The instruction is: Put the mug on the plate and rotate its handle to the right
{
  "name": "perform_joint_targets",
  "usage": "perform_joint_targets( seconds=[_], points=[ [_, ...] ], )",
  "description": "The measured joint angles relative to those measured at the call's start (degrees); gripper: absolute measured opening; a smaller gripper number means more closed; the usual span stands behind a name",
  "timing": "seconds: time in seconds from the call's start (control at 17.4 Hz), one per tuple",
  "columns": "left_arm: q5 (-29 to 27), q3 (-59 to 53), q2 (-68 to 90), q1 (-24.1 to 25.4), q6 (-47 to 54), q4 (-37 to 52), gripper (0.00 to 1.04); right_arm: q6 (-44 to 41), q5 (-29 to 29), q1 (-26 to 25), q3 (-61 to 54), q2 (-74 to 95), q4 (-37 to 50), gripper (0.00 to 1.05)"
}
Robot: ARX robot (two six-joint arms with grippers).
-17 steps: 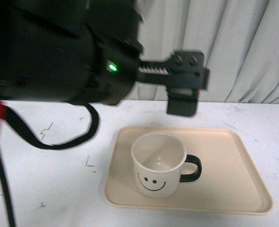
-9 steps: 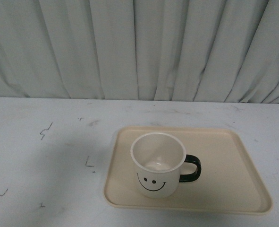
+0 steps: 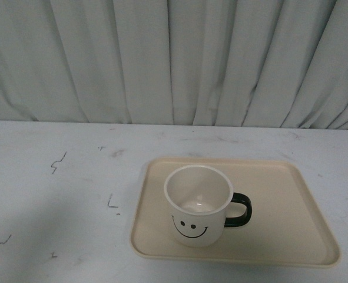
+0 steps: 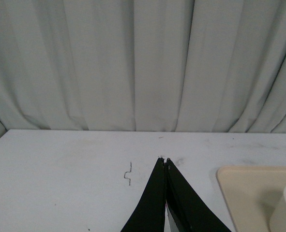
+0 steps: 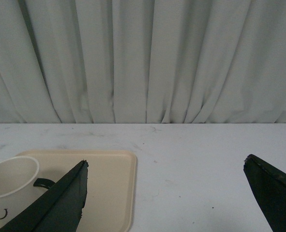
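Left gripper [image 4: 165,160] has its two dark fingers pressed together at the tips with nothing between them, poised over the white table [image 3: 56,224]. The right gripper [image 5: 165,163] stands wide apart and holds nothing.

In the front view the mug [image 3: 197,206] sits upright on the plate [image 3: 279,171], lower centre of the frame and towards the plate's left half. Its smiley face looks at the camera. The handle [image 3: 240,210] sticks out towards the right of the frame, above the plate's bare floor.

The plate lies flat in the lower right part of the frame. The tabletop is pale and matte, with small dark scuff marks [image 3: 57,161] scattered over its left half. A pleated grey-white curtain [image 3: 162,59] fills the whole upper half of the frame, hanging down to the table's far edge.
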Motion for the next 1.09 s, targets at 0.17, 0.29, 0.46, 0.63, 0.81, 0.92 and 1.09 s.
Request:
perform_joint_targets(
  seconds=[0.17, 0.29, 0.46, 0.63, 0.81, 0.92, 1.09],
  points=[
    [4.15, -1.95, -5.25, 5.25, -0.15, -3.32, 0.02, 0.02, 0.00, 0.00, 0.00, 0.00, 0.00, 0.98],
    [4.94, -2.67, -8.28, 4.72, -0.13, -5.33, 0.02, 0.02, 0.00, 0.00, 0.00, 0.00, 0.02, 0.98],
    [4.90, -4.61, -10.78, 4.72, -0.13, -4.04, 0.02, 0.00, -0.02, 0.00, 0.00, 0.00, 0.00, 0.98],
    [4.87, -4.98, -14.60, 4.72, -0.15, -9.05, 0.02, 0.02, 0.00, 0.00, 0.00, 0.00, 0.00, 0.98],
    [4.90, -4.98, -19.69, 4.72, -0.15, -13.86, 0.02, 0.00, 0.00, 0.00, 0.00, 0.00, 0.02, 0.98],
    [4.90, -4.98, -22.05, 4.72, -0.15, -15.98, 0.02, 0.00, 0.00, 0.00, 0.00, 0.00, 0.00, 0.98],
    [4.90, -4.98, -25.07, 4.72, -0.15, -19.10, 0.02, 0.02, 0.00, 0.00, 0.00, 0.00, 0.00, 0.98]
  ],
)
